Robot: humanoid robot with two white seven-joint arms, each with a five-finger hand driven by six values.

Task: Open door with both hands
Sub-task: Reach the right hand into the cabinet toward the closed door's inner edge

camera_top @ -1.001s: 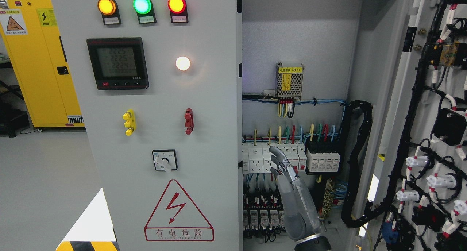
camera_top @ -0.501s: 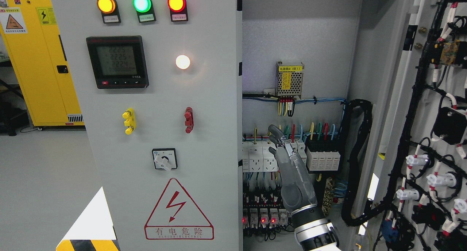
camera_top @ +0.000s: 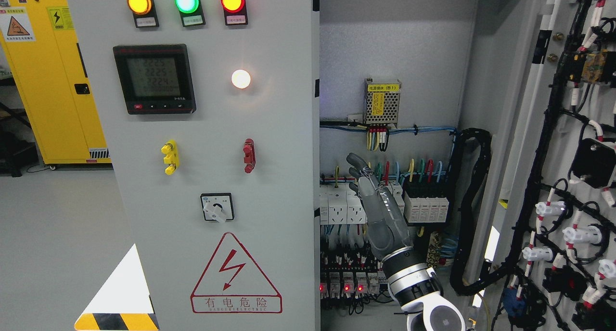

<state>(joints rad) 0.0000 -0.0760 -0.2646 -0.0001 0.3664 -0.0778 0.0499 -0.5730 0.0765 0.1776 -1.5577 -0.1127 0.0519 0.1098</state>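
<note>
A: What stands left of the closed door panel (camera_top: 207, 177)?

B: A yellow cabinet (camera_top: 53, 81), on the floor well behind it. The panel itself is shut and fills the middle-left of the view. It carries three lamps (camera_top: 186, 1) along its top in amber, green and red, a meter display (camera_top: 154, 79) below them, a lit white lamp (camera_top: 241, 79), a yellow handle (camera_top: 169, 158), a red handle (camera_top: 249, 156), a rotary switch (camera_top: 217, 207) and a red warning triangle (camera_top: 235, 275).

A: And right of that panel?

B: The open bay with its breakers (camera_top: 428, 208) and wiring. The right hand (camera_top: 373, 196) rises there from the lower edge, just right of the panel's edge, fingers (camera_top: 357, 161) stretched out straight and pointing up, holding nothing.

A: Farther right?

B: The right door (camera_top: 577, 153) is swung open, its inner side hung with black cable looms and white connectors.
</note>
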